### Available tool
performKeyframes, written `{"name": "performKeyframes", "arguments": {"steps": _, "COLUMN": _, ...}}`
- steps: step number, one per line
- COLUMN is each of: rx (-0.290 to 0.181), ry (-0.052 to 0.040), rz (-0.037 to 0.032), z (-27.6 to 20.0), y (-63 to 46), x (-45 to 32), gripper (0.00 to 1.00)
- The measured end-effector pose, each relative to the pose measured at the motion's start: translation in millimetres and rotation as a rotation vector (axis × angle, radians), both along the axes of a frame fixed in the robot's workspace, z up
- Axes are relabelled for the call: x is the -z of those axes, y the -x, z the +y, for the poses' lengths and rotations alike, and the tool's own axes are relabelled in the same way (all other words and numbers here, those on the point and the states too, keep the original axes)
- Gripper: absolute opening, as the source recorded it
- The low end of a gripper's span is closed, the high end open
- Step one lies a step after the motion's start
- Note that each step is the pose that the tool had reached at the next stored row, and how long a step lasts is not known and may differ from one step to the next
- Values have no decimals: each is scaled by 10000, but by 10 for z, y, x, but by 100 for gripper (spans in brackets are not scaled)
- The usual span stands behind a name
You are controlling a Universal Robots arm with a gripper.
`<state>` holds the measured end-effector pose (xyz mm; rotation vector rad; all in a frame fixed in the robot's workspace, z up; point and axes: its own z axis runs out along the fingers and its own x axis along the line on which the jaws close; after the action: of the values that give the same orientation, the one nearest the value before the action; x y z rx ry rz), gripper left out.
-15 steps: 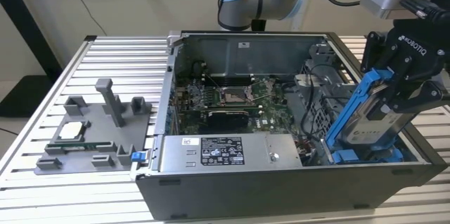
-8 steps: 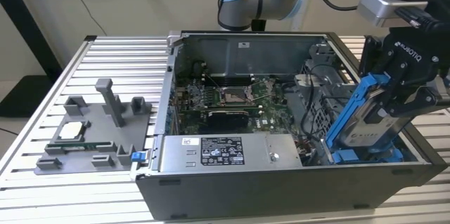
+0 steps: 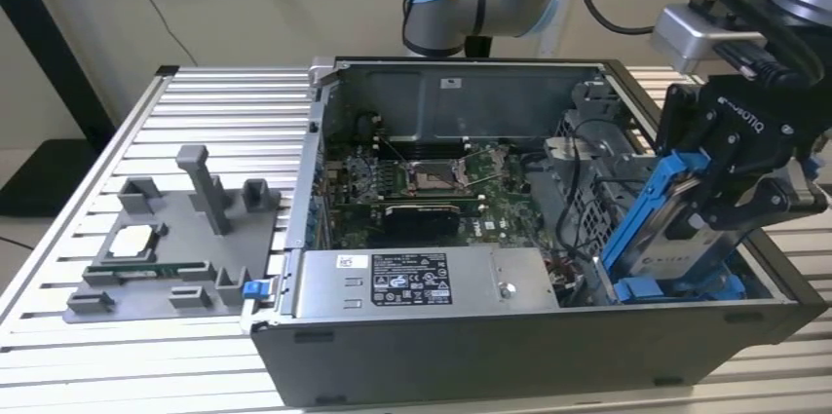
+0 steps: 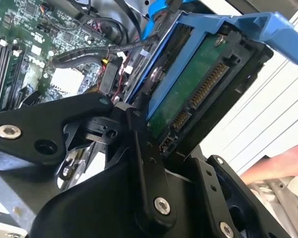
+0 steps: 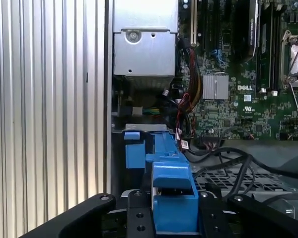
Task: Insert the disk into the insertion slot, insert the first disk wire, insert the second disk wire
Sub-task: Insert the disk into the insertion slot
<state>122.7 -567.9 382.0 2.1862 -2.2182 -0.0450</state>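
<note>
My gripper (image 3: 712, 211) is shut on the disk (image 3: 676, 224), a flat drive in a bright blue carrier. It holds the disk tilted, low end down, over the front corner of the open computer case at the exterior view's right. Below it lies the insertion slot (image 3: 676, 289) with its blue rails. In the first wrist view the carrier (image 5: 173, 191) sits between my fingers (image 5: 135, 214), and the slot's blue tabs (image 5: 133, 148) lie just beyond. The second wrist view shows the disk's green circuit board and connectors (image 4: 191, 91). Black cables (image 5: 228, 161) run beside the slot; which are the disk wires I cannot tell.
The silver power-supply box (image 3: 409, 282) fills the case's front, with the motherboard (image 3: 416, 185) behind it. A perforated metal cage (image 5: 251, 182) sits beside the slot. A grey fixture with small parts (image 3: 170, 248) stands on the slatted table at the exterior view's left. A person's arm (image 4: 280, 166) shows nearby.
</note>
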Motion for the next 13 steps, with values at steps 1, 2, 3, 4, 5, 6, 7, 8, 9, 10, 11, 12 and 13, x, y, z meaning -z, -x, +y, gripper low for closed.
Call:
{"name": "performKeyframes", "arguments": {"steps": 1, "rx": 0, "ry": 0, "rz": 0, "z": 0, "y": 0, "x": 16, "gripper": 0}}
{"name": "performKeyframes", "arguments": {"steps": 2, "rx": 0, "ry": 0, "rz": 0, "z": 0, "y": 0, "x": 32, "gripper": 0}}
{"name": "performKeyframes", "arguments": {"steps": 3, "rx": 0, "ry": 0, "rz": 0, "z": 0, "y": 0, "x": 45, "gripper": 0}}
{"name": "performKeyframes", "arguments": {"steps": 4, "rx": 0, "ry": -1, "rz": 0, "z": 0, "y": 0, "x": 56, "gripper": 0}}
{"name": "performKeyframes", "arguments": {"steps": 5, "rx": 0, "ry": 0, "rz": 0, "z": 0, "y": 0, "x": 62, "gripper": 0}}
{"name": "performKeyframes", "arguments": {"steps": 6, "rx": 0, "ry": 2, "rz": 0, "z": 0, "y": 0, "x": 65, "gripper": 0}}
{"name": "performKeyframes", "arguments": {"steps": 7, "rx": 0, "ry": 3, "rz": 0, "z": 0, "y": 0, "x": 67, "gripper": 0}}
{"name": "performKeyframes", "arguments": {"steps": 8, "rx": 0, "ry": 1, "rz": 0, "z": 0, "y": 0, "x": 69, "gripper": 0}}
{"name": "performKeyframes", "arguments": {"steps": 9, "rx": 0, "ry": 1, "rz": 0, "z": 0, "y": 0, "x": 70, "gripper": 0}}
{"name": "performKeyframes", "arguments": {"steps": 10, "rx": 0, "ry": 1, "rz": 0, "z": 0, "y": 0, "x": 70, "gripper": 0}}
{"name": "performKeyframes", "arguments": {"steps": 11, "rx": 0, "ry": 0, "rz": 0, "z": 0, "y": 0, "x": 71, "gripper": 0}}
{"name": "performKeyframes", "arguments": {"steps": 12, "rx": 0, "ry": 0, "rz": 0, "z": 0, "y": 0, "x": 71, "gripper": 0}}
{"name": "performKeyframes", "arguments": {"steps": 13, "rx": 0, "ry": 0, "rz": 0, "z": 0, "y": 0, "x": 71, "gripper": 0}}
